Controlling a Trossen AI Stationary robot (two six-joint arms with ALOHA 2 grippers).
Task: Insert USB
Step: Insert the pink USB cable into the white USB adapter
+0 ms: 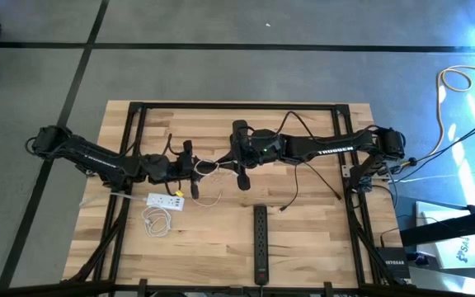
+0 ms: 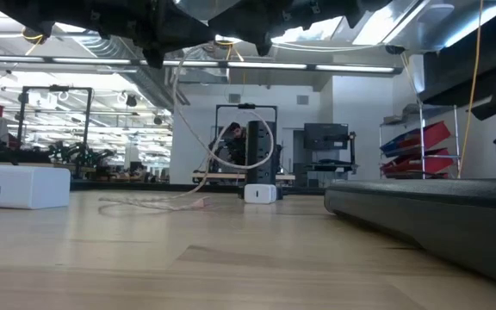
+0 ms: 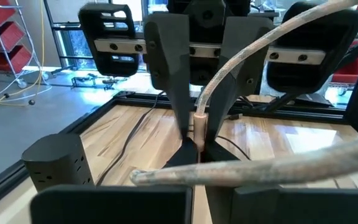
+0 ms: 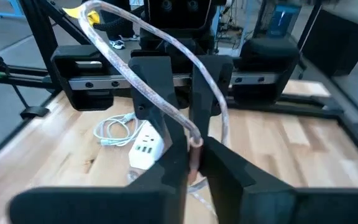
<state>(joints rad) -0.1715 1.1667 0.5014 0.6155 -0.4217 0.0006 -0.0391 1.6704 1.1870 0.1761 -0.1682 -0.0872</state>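
A white USB cable (image 1: 210,169) hangs in a loop (image 2: 239,142) above the table's middle. Its copper-coloured plug (image 3: 201,123) sits where my two grippers meet tip to tip. My left gripper (image 1: 203,167) comes level from the table's left and is shut at the plug. My right gripper (image 1: 223,162) comes from the right, slanting slightly down, starting to open around the same plug (image 4: 195,152). A white charger block (image 1: 165,200) with ports lies flat on the table, nearer the front and left of the grippers. My left gripper (image 3: 196,152) is shut at the plug's near end (image 3: 199,135), coming level from the table's left. Its own fingertips hide the place of contact. Another stretch of the cable (image 3: 241,167) lies across the top of its fingers. My right gripper (image 4: 194,167) has the plug's two sides (image 4: 195,155) between its fingers (image 3: 176,93), coming from the table's right. The plug is lifted clear of the table. The cable (image 4: 148,37) arches up from the plug and away in a slack loop.
A black power strip (image 1: 260,243) lies near the front edge, right of centre. A coiled white cord (image 1: 155,221) rests beside the charger block. A thin black cable (image 1: 291,194) trails over the table's right half. Black frame rails border the tabletop.
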